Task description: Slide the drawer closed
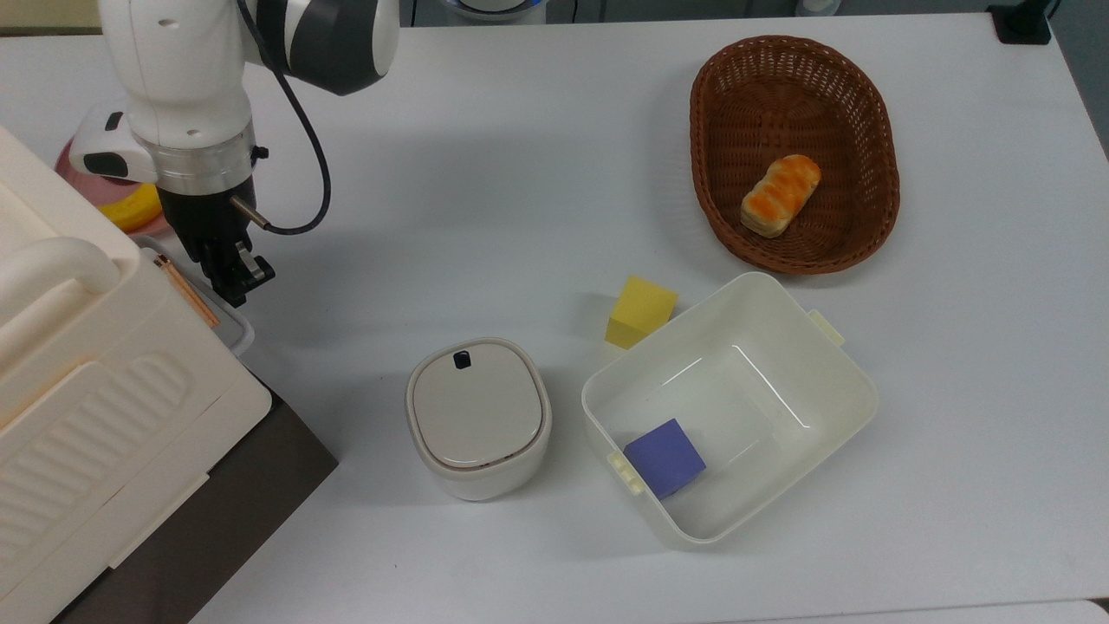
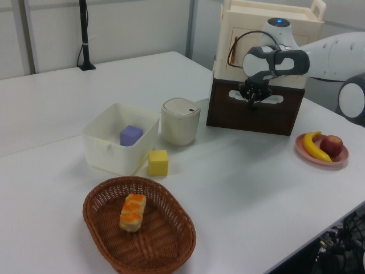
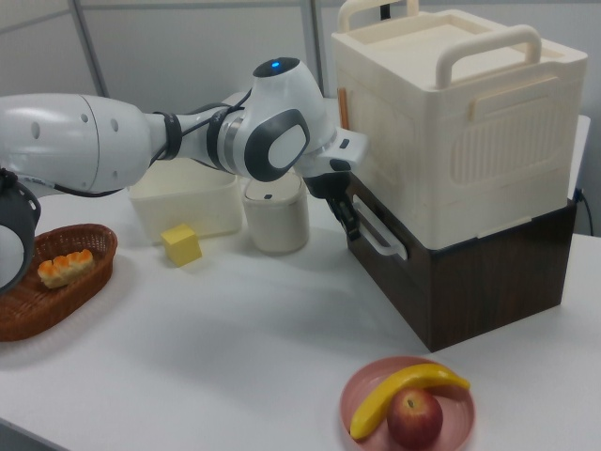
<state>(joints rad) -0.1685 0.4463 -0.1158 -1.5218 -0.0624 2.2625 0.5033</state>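
Observation:
The drawer (image 2: 228, 109) sits pushed into the cabinet (image 1: 87, 373), with its dark brown front (image 3: 362, 240) flush with the dark base under the cream top. Its translucent loop handle (image 1: 230, 325) (image 3: 383, 237) juts out from the front. My gripper (image 1: 236, 279) (image 2: 251, 97) (image 3: 343, 211) points down at the handle and rests against it from the table side, fingers shut with nothing between them. The inside of the drawer is hidden.
A lidded cream pot (image 1: 478, 418) stands close to the cabinet's corner. A white bin (image 1: 832, 381) holds a purple cube (image 1: 665, 457), with a yellow cube (image 1: 641, 312) beside it. Farther off are a basket (image 1: 879, 139) with bread (image 1: 780, 195) and a pink plate (image 3: 451, 418) of fruit.

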